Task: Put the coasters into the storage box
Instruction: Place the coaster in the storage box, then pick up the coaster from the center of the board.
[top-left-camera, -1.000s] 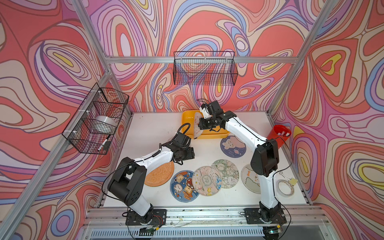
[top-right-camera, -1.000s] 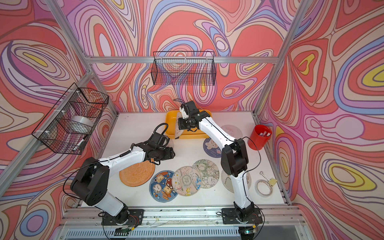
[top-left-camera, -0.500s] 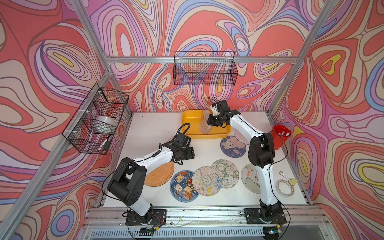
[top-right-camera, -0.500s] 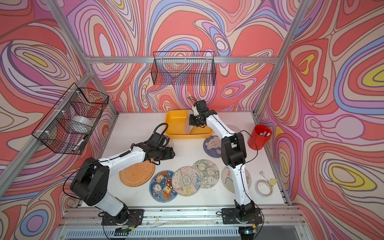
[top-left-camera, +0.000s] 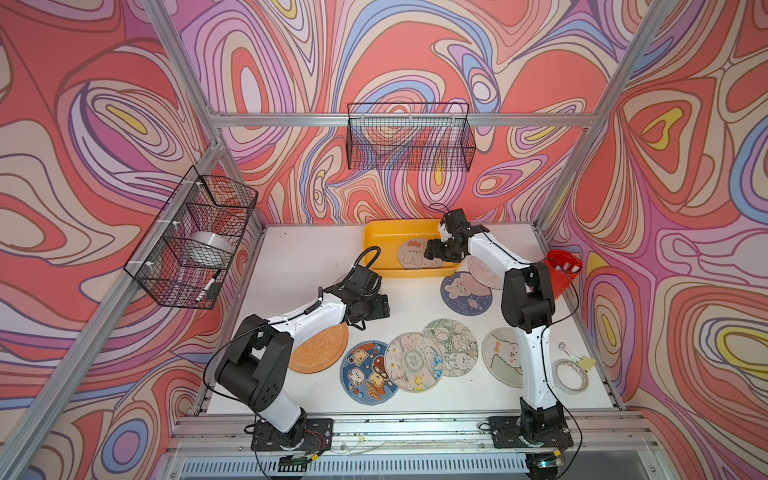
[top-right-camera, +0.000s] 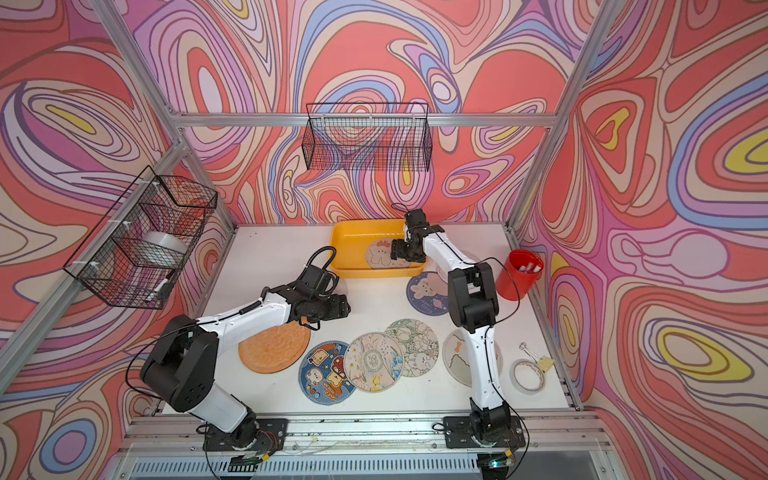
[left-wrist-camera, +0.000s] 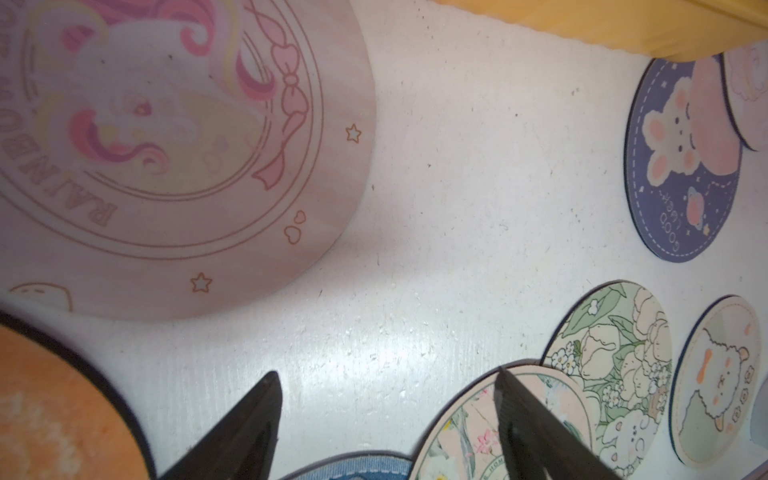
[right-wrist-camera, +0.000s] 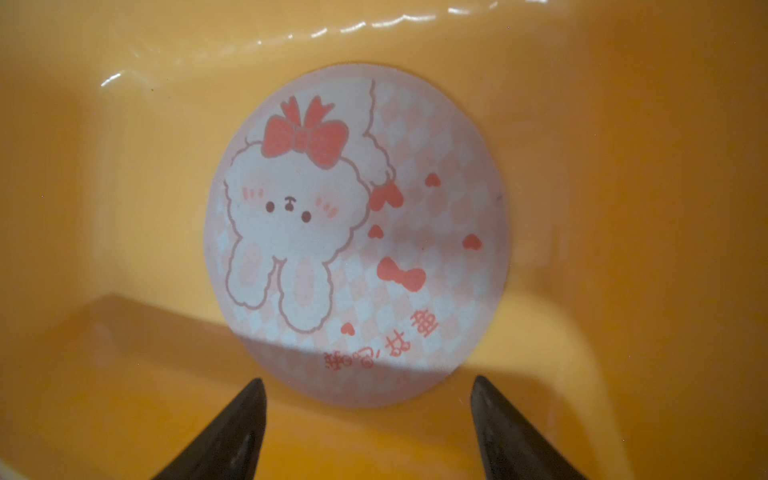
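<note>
— Did the drop go through?

— Yes. A moment ago your right gripper (right-wrist-camera: 368, 380) was clamped on the white-bunny coaster (right-wrist-camera: 357, 232) and carrying it over the rim. Now its jaws are spread wide with nothing between them. The coaster lies printed side up on the floor of the storage box (top-left-camera: 384, 239), roughly in the middle. It looks flat to me. The gripper covers one edge from above, though, so I wouldn't swear it isn't leaning on the wall.

— And the left side?

— Your left gripper (left-wrist-camera: 386, 374) is apart too and empty, low over bare table (left-wrist-camera: 457, 208). The pink rainbow coaster (left-wrist-camera: 166, 145) is just beside it, and that looks like your nearest pick.

— So where does that leave me?

— One in and eight out, by my count. Outside you have the rainbow one, the orange coaster (top-left-camera: 320, 347) and four coasters along the front (top-left-camera: 413, 361). Right by the box is the navy coaster (top-left-camera: 461, 295), with a pale pink coaster (top-left-camera: 484, 268) overlapping it. I'd lift your right arm clear before the next one goes in.
</note>
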